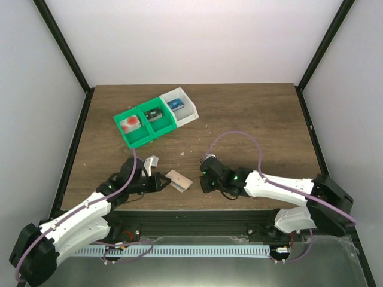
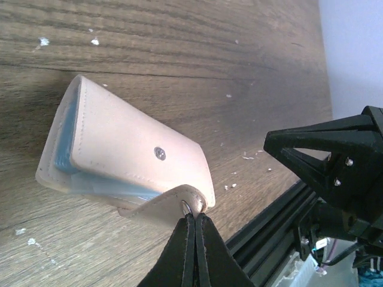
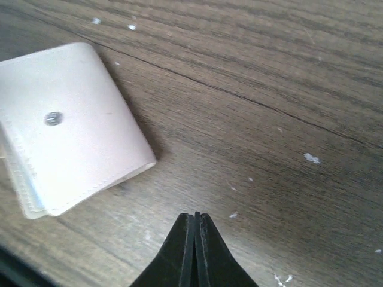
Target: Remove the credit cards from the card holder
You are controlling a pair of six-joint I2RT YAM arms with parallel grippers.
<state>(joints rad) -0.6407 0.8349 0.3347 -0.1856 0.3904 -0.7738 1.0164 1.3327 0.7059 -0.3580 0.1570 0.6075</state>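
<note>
The card holder (image 1: 179, 179) lies near the table's front edge between the two arms. It is pale with tan edging and a metal snap. In the left wrist view the holder (image 2: 131, 143) is slightly lifted at its tab, and the blue edges of the credit cards (image 2: 64, 134) show inside its open side. My left gripper (image 2: 195, 216) is shut on the holder's tan tab at the snap. My right gripper (image 3: 195, 215) is shut and empty, just right of the holder (image 3: 66, 125) and not touching it. It also shows in the top view (image 1: 203, 183).
A green two-part bin (image 1: 145, 124) and a white bin (image 1: 181, 105) stand at the back left, holding a red-orange item, a dark item and a blue item. The black rail of the table's front edge (image 2: 281, 221) runs close in front of the holder.
</note>
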